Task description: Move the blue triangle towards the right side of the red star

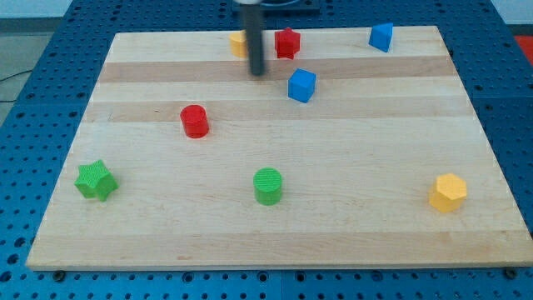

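The red star (pixel 287 42) sits near the board's top edge, about midway along it. The blue triangle (pixel 381 37) lies at the top right, well to the right of the star. A blue cube (pixel 301 85) lies just below the star. My tip (pixel 257 73) is moving low over the board below and left of the red star and left of the blue cube, touching neither. It is far left of the blue triangle. The rod partly hides a yellow block (pixel 239 43) to the left of the star.
A red cylinder (pixel 194 121) stands left of centre. A green star (pixel 95 181) is at the lower left, a green cylinder (pixel 267 186) at the lower middle, and a yellow hexagon (pixel 448 192) at the lower right. The wooden board (pixel 375 150) lies on a blue perforated table.
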Robot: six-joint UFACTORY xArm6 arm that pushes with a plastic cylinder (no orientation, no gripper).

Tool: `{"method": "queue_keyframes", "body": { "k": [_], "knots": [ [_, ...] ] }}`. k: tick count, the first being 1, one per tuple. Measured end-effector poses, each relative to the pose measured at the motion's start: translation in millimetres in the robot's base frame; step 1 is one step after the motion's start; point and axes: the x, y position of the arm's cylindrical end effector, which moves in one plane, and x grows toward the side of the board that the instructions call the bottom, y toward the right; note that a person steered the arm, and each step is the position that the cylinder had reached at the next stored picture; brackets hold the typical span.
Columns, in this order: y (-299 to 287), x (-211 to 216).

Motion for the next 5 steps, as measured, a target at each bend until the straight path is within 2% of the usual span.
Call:
{"method": "queue_keyframes", "body": {
  "k": [2,3,5],
  "knots": [
    [205,-17],
    [223,-51],
    [203,-76]
  ]
}}
